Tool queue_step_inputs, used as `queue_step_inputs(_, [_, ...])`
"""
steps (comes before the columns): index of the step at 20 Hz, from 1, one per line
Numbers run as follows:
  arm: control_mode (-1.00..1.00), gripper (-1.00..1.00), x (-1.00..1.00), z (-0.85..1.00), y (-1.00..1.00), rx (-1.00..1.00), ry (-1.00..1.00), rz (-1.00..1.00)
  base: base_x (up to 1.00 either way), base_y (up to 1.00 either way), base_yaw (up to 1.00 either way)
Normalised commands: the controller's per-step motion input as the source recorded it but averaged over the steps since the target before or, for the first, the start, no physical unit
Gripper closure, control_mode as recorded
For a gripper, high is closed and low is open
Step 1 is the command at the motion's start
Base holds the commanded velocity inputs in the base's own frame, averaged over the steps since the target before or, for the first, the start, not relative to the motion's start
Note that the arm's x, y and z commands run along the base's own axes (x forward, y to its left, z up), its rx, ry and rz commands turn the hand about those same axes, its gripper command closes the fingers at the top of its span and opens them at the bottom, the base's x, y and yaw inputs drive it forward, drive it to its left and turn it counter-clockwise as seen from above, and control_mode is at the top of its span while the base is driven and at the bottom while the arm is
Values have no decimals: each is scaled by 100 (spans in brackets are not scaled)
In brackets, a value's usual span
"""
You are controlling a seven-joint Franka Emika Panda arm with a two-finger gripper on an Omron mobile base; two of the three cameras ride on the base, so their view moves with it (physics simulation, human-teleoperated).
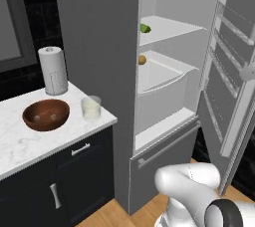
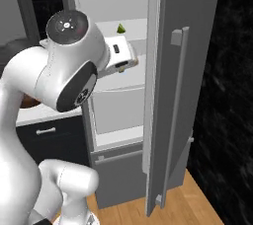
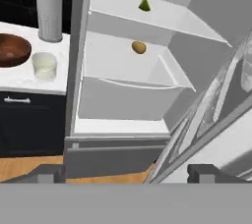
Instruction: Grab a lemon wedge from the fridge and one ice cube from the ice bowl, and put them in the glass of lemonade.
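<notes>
The fridge (image 1: 94, 47) stands open, its door (image 2: 197, 81) swung out to the right. A small yellow-green lemon wedge (image 1: 144, 28) (image 2: 120, 28) (image 3: 144, 5) lies on the upper white shelf. On the marble counter left of the fridge sit the reddish-brown ice bowl (image 1: 46, 114) (image 3: 11, 49) and the glass of lemonade (image 1: 91, 107) (image 3: 44, 66), side by side. My gripper (image 3: 128, 175) is open and holds nothing, its fingertips (image 3: 49, 174) wide apart. It hangs in front of the open fridge, well short of the shelves. In the right base view my white hand (image 2: 120, 55) hovers just below the wedge.
A tan-orange oval item (image 1: 142, 60) (image 3: 139, 47) rests on the shelf below the wedge, above a white drawer. A paper-towel roll (image 1: 53, 70) (image 3: 49, 13) stands behind the bowl. The door's inner racks (image 1: 224, 81) lie close on my right. Dark cabinets (image 1: 60, 181) sit under the counter.
</notes>
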Motion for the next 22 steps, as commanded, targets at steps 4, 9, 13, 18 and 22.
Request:
queue_step_inputs(4, [-100,-100,100,0,100,-47,14,-26,0,0,0])
queue_step_inputs(9, [-100,-100,100,-34,54,-49,19,-25,0,0,0])
queue_step_inputs(13, [-100,-100,100,-30,-10,-44,14,-28,0,0,0])
queue_step_inputs(18, [-100,-100,90,-18,-61,-36,17,-30,0,0,0])
queue_step_inputs(22, [-100,-100,74,-10,-98,-25,24,-27,0,0,0])
